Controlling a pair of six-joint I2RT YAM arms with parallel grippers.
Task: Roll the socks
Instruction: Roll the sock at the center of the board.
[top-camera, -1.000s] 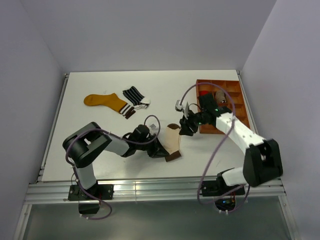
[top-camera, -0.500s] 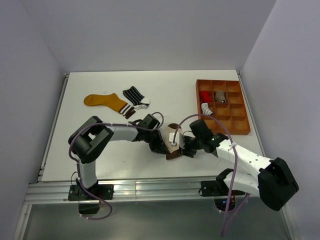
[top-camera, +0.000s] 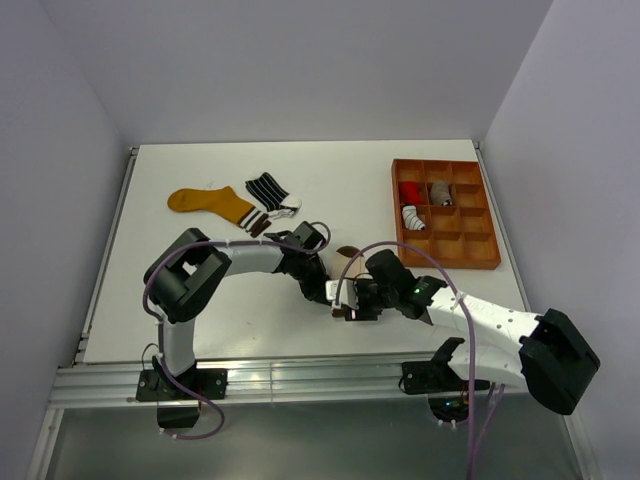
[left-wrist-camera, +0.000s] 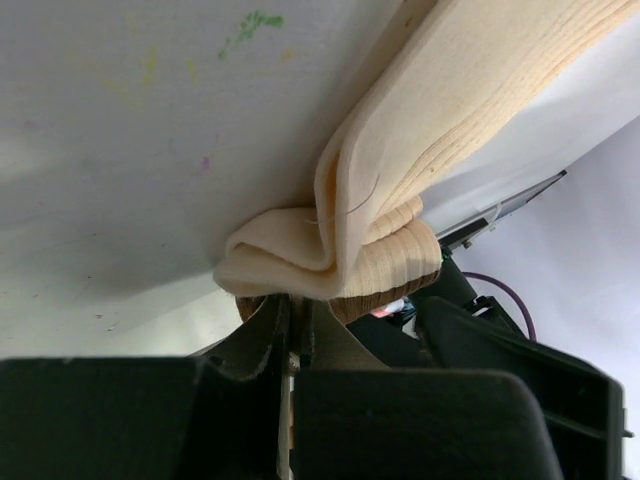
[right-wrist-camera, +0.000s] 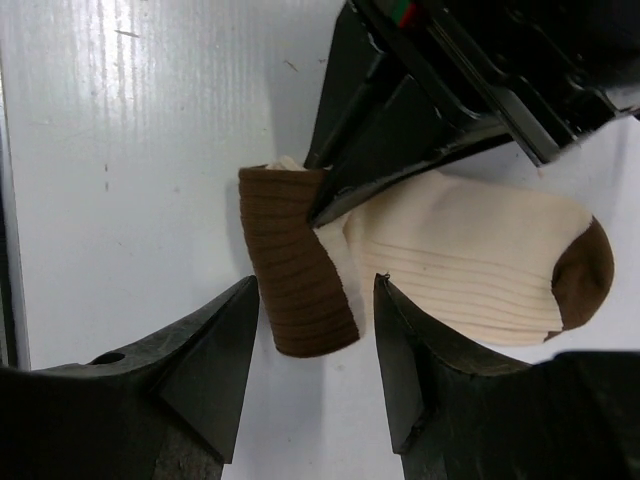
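Three pale lilac walls box in a white table, its near edge trimmed by a metal rail. Up close the tabletop shows a green smudge and faint scuffs. Near the front middle lies the cream sock. The left gripper is clamped on its folded end, while the right gripper stands spread, jaws either side of the brown cuff. A mustard sock and a striped sock lie rear left, an orange tray rear right.
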